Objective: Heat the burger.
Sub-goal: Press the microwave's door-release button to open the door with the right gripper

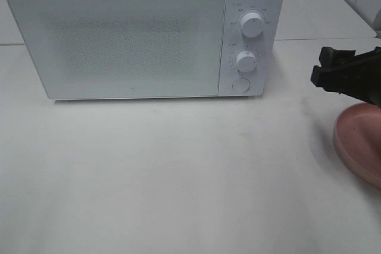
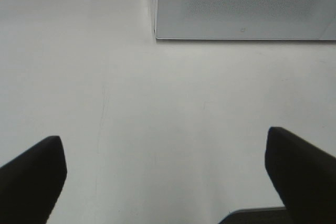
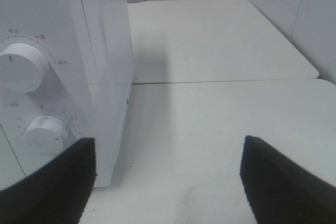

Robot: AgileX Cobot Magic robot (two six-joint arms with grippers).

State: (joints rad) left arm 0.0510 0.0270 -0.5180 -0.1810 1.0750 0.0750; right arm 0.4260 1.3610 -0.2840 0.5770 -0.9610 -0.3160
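Microwave [image 1: 119, 40] sits at the back of the desk [image 1: 149, 176] with its door [image 1: 113, 37] shut flush. The panel faces front, so both knobs [image 1: 252, 24] and the round button [image 1: 240, 85] can be reached from the right side.

Right hand [image 1: 321, 65] hangs at the right edge, above the far rim of the pink plate [image 1: 360, 141] and level with the control panel. Its jaws are well apart with nothing between them. My read is it's parked there because the controls and the plate are both on its side.

Left hand [image 2: 163, 145] is out of the overhead shot. Its wrist view shows the fingers [image 2: 31, 177] spread wide over bare desk, holding nothing, pointed at the door's lower corner. Looks like it's staged clear of the door swing.

Burger isn't visible in any view. The visible part of the plate is bare, and the rest is cut off by the frame. The door is frosted, so I can't tell if the burger is inside. Can't describe bun, lettuce or cheese from here.
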